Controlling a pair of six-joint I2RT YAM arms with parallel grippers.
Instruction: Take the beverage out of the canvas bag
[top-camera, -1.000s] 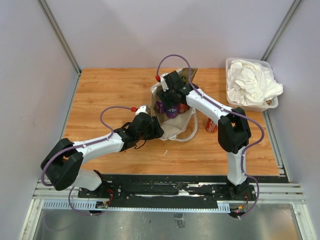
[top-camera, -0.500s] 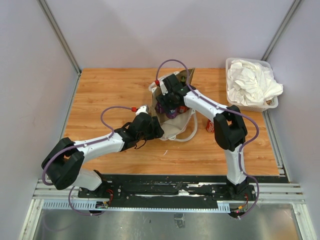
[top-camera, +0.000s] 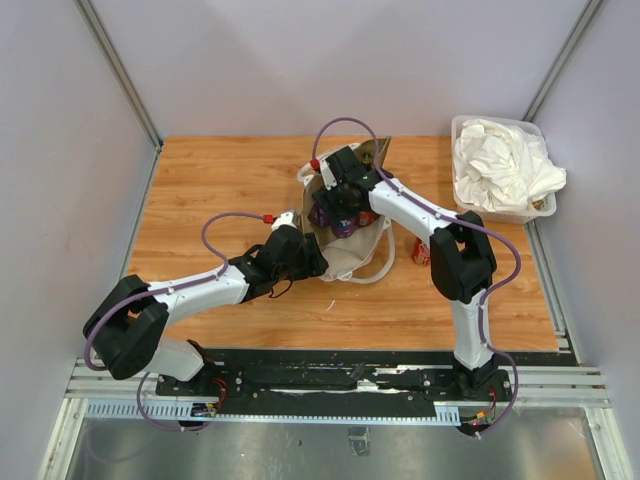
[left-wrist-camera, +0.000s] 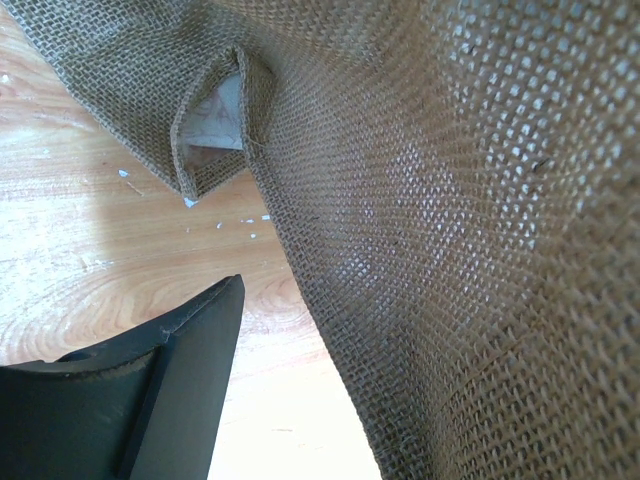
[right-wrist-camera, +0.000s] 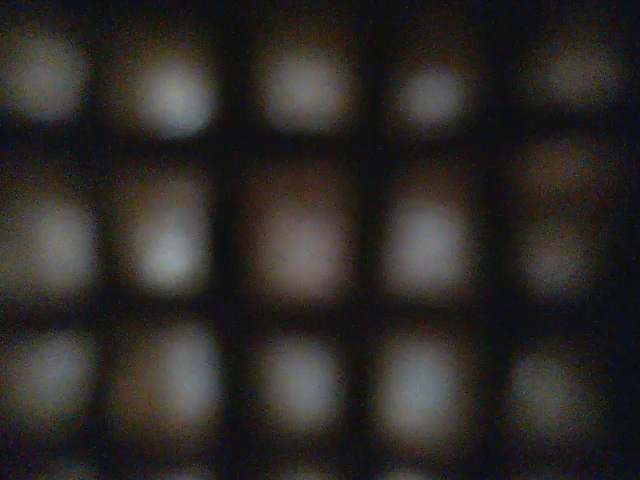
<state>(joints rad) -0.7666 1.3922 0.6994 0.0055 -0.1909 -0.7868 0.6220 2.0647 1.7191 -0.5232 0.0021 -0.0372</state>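
One hand (top-camera: 330, 207) inside canvas bag (top-camera: 350, 258)

Showed coarse, matt, open-weave cloth on the canvas bag (left-wrist-camera: 450, 200); smooth, faintly glossy wood grain on the table (top-camera: 220, 180); clear plastic on the bin (top-camera: 470, 206) of white cloth (top-camera: 505, 165); dull grey metal along the base rail (top-camera: 300, 410).

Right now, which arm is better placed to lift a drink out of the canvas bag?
Right. The right hand is down inside the open mouth of the canvas bag, among the purple cans; the left hand sits astride the bag's left rim.
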